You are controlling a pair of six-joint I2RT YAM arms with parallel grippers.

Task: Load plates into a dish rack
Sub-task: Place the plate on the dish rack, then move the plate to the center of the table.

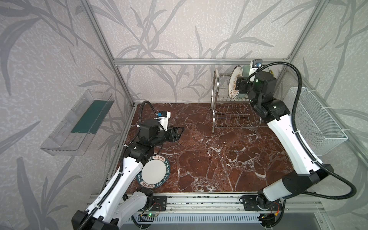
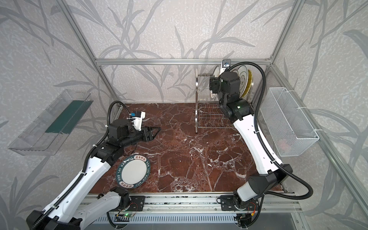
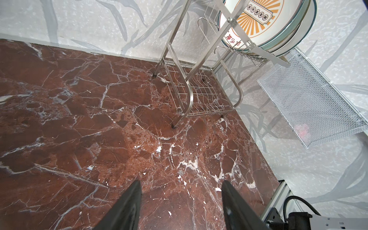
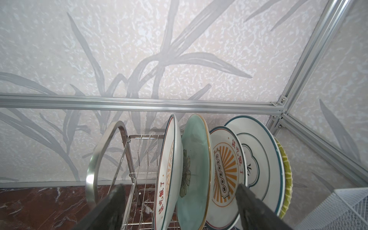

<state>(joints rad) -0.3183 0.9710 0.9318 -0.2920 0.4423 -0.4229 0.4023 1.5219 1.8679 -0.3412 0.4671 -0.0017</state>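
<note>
Right wrist view first: the right end effector point(image 4: 180, 187) is up at the top tier of the dish rack point(image 4: 94, 157), its two dark fingers spread wide and clamped on nothing; between and beyond them five plates stand on edge in the upper slots, packed close; counting away from the arched side frame there is a sunburst plate point(image 4: 169, 169) leaning towards its neighbour, then the pale green plate point(image 4: 196, 159) with its gold rim, then a second sunburst plate point(image 4: 225, 165), then the cloud-outline plate point(image 4: 258, 155), and at the far end the yellow woven plate point(image 4: 286, 173), only its edge showing. Over on the other side, in both top views, the teal-lettered plate point(image 1: 154, 170) lies flat on the tabletop point(image 1: 219, 149) near the front left corner, well apart from the rack, its edge tucked under the left arm in a top view; the left end effector point(image 3: 181, 183) hangs over the marble further back, fingers apart, with nothing between them but bare red stone in the left wrist view; a white mesh basket point(image 1: 316, 119) hangs on the right wall just beside the rack, and a clear tray point(image 1: 79, 121) sits on the left wall.
</note>
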